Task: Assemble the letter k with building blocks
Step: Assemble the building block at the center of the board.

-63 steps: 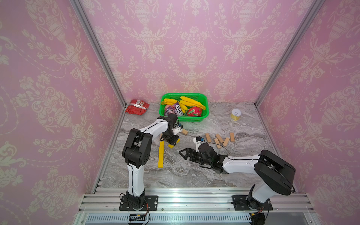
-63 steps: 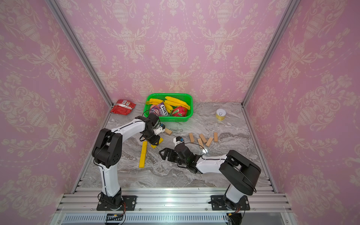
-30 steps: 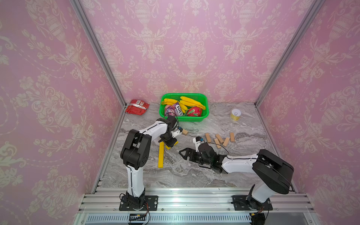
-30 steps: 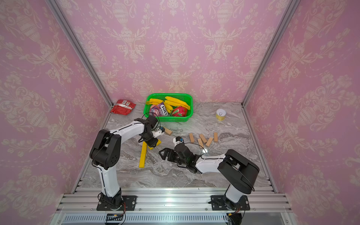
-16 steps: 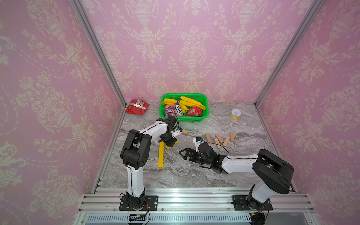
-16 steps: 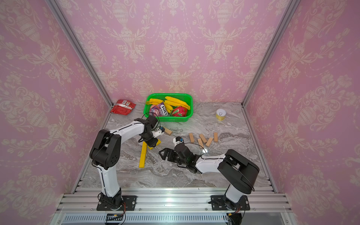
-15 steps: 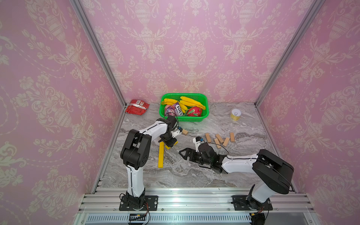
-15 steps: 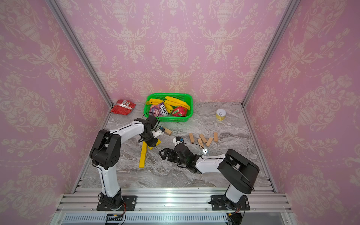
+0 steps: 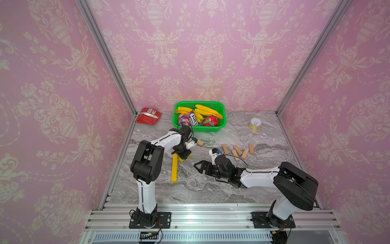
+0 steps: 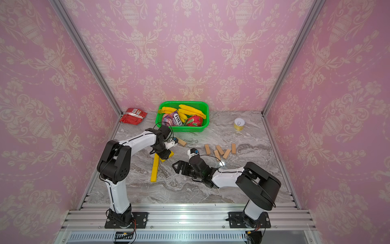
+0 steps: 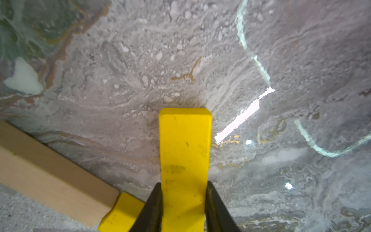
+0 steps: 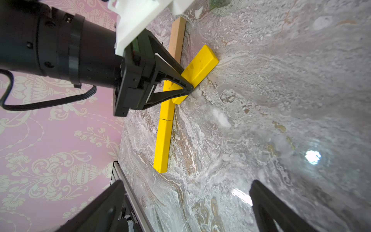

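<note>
Left claw (image 9: 183, 155) partly closed, clamped on a slanted yellow block (image 11: 184, 144). The block lies on the marble surface (image 9: 190, 190), its near end touching the yellow-and-wood stem (image 9: 174, 169). No visible shift since a second ago. Right claw (image 9: 198, 166) wide open, empty, low, near the stem. Five tan blocks (image 9: 237, 150) lie loose, well apart from it.

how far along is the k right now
Done: a straight stem of two yellow bars and one tan wooden bar. In hand: the left gripper clamps a third yellow bar, slanted at the stem. Left: the second slanted arm; loose wooden bars wait; right gripper open, empty.
</note>
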`<state>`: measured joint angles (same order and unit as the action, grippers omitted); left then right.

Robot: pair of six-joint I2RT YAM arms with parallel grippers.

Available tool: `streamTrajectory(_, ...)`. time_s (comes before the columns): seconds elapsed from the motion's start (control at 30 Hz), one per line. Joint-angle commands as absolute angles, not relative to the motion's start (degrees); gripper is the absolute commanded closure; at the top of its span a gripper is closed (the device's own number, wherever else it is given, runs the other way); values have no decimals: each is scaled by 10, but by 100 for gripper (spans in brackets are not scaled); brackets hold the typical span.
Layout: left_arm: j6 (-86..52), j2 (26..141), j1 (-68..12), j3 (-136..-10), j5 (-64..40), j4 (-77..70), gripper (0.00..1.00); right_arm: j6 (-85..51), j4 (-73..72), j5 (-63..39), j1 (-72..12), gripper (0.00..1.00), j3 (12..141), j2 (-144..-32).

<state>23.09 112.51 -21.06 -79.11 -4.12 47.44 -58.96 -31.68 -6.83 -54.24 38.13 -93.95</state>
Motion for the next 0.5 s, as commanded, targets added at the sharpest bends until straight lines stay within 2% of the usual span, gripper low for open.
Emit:
streamTrajectory(0.0,240,1120,-204,-790,-34,482,82,-590,-308,-71,-537,0,388,-933)
streamTrajectory(0.47,234,1134,-203,-795,-26,487,79,-589,-308,-70,-537,0,388,-933)
